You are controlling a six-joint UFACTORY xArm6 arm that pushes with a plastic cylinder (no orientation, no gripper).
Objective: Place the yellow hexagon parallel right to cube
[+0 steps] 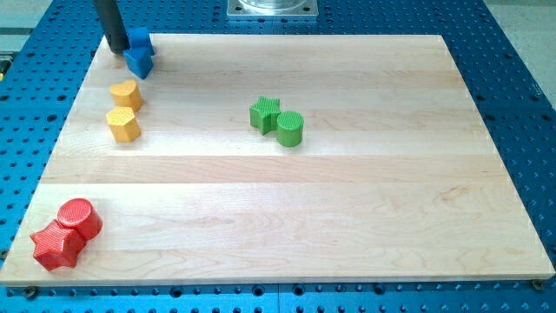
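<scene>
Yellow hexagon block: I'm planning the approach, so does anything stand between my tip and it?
Yes. My tip, left of the upper blue block, has the rounder yellow block lying directly between it and the yellow hexagon block.

Our rod stands near upright at the view's top left; my tip (116,49) rests on the surface.

Pale smooth wooden board (347,217); perforated blue metal table (521,69); matt blocks.

Five blocks (124,110) lie below the cube (139,41), view's left.
</scene>
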